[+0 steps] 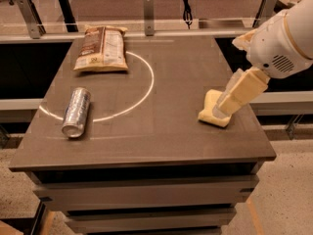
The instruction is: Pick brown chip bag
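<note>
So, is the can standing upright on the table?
No, the can lies on its side near the table's left edge, while the gripper hangs over the sponge on the right.
</note>
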Controlling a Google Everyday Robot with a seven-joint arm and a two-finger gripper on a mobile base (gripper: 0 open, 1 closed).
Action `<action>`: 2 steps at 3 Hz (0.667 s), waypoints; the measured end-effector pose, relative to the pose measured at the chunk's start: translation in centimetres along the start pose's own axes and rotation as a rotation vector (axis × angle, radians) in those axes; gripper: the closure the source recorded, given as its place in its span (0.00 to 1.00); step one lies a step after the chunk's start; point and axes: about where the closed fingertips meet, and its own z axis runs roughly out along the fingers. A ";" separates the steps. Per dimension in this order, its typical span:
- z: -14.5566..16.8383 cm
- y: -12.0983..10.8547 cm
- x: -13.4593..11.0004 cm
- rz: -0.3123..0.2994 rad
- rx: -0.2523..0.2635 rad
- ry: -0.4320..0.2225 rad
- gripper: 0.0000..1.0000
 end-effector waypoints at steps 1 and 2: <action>1.8 -0.9 -0.9 0.035 0.031 -0.003 0.00; 5.6 -3.0 -4.6 0.089 0.084 -0.080 0.00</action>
